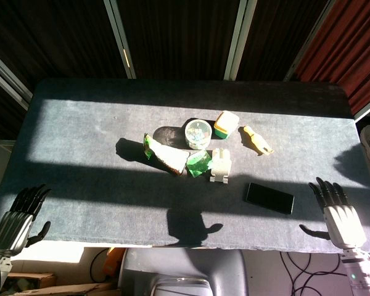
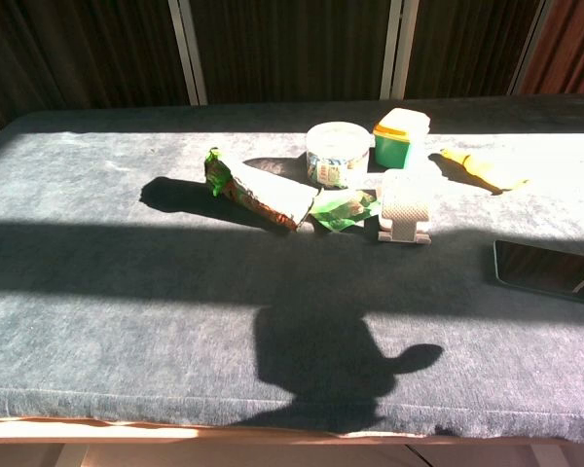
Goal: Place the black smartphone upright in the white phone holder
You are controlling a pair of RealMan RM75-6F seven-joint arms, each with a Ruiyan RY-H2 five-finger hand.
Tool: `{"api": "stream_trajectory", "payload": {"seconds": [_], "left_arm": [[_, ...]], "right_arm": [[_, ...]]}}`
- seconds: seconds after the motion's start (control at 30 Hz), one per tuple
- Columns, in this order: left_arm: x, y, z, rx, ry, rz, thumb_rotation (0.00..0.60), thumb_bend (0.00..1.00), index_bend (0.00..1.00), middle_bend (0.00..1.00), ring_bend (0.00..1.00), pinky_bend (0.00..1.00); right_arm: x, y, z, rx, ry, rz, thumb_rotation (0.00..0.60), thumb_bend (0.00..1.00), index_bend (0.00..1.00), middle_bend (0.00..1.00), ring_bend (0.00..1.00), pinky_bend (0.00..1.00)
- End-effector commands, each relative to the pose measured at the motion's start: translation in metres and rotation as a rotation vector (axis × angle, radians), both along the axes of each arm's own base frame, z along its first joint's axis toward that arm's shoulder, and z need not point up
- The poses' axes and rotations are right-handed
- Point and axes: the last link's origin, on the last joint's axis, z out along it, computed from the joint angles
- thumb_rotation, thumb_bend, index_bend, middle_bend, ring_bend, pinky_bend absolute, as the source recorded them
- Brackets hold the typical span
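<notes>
Both hands, left hand (image 1: 13, 223) and right hand (image 1: 339, 217), hang released; we risk nudging the flat black smartphone (image 1: 269, 198) off the table's (image 1: 98, 185) five-o'clock edge while gripping it, or toppling the white phone holder (image 1: 221, 165).

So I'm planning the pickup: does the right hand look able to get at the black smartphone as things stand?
Probably yes. The right hand hovers open at the table's near edge, and the black smartphone lies flat just inboard of it, with only bare tabletop between them. The white phone holder and the snacks sit farther back, out of the way.

Open bench (image 1: 98, 185) between right robot hand (image 1: 339, 213) and black smartphone (image 1: 269, 198); white phone holder (image 1: 221, 165) crowded leftward by green wrapper (image 1: 198, 163), free in front.
</notes>
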Motion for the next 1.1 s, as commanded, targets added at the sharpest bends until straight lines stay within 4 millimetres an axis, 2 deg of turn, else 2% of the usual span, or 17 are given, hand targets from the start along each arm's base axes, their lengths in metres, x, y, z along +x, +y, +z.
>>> {"api": "stream_trajectory", "payload": {"seconds": [0.03, 0.43, 0.47, 0.5, 0.63, 0.73, 0.83, 1.1], "left_arm": [[-0.001, -0.003, 0.002, 0.010, -0.002, 0.007, 0.600, 0.40, 0.00, 0.00, 0.00, 0.00], [0.001, -0.006, 0.003, 0.010, -0.015, -0.003, 0.600, 0.40, 0.00, 0.00, 0.00, 0.00], [0.000, -0.005, 0.004, 0.003, -0.017, -0.001, 0.600, 0.40, 0.00, 0.00, 0.00, 0.00], [0.000, -0.004, 0.004, 0.002, -0.020, -0.002, 0.600, 0.40, 0.00, 0.00, 0.00, 0.00], [0.001, -0.003, 0.004, -0.004, -0.022, -0.010, 0.600, 0.40, 0.00, 0.00, 0.00, 0.00], [0.001, -0.004, 0.004, -0.015, -0.024, -0.016, 0.600, 0.40, 0.00, 0.00, 0.00, 0.00], [0.002, -0.005, 0.003, -0.025, -0.023, -0.024, 0.600, 0.40, 0.00, 0.00, 0.00, 0.00], [0.002, -0.006, 0.000, -0.045, -0.017, -0.032, 0.600, 0.40, 0.00, 0.00, 0.00, 0.00]], "right_arm": [[0.003, 0.001, -0.003, 0.007, 0.002, 0.013, 0.600, 0.24, 0.00, 0.00, 0.00, 0.00], [0.006, -0.001, -0.017, 0.062, 0.003, 0.015, 0.600, 0.24, 0.00, 0.00, 0.00, 0.00], [0.008, -0.018, -0.034, 0.133, 0.023, 0.000, 0.600, 0.24, 0.00, 0.00, 0.00, 0.00], [0.010, -0.027, -0.040, 0.153, 0.033, -0.013, 0.600, 0.24, 0.00, 0.00, 0.00, 0.00], [0.020, -0.060, -0.060, 0.203, 0.040, -0.064, 0.600, 0.24, 0.07, 0.01, 0.00, 0.00], [0.026, -0.081, -0.073, 0.224, 0.027, -0.105, 0.600, 0.24, 0.13, 0.05, 0.00, 0.00], [0.031, -0.093, -0.083, 0.261, 0.032, -0.135, 0.600, 0.24, 0.18, 0.10, 0.00, 0.00], [0.028, -0.105, -0.096, 0.332, 0.013, -0.227, 0.600, 0.24, 0.31, 0.19, 0.00, 0.00]]}}
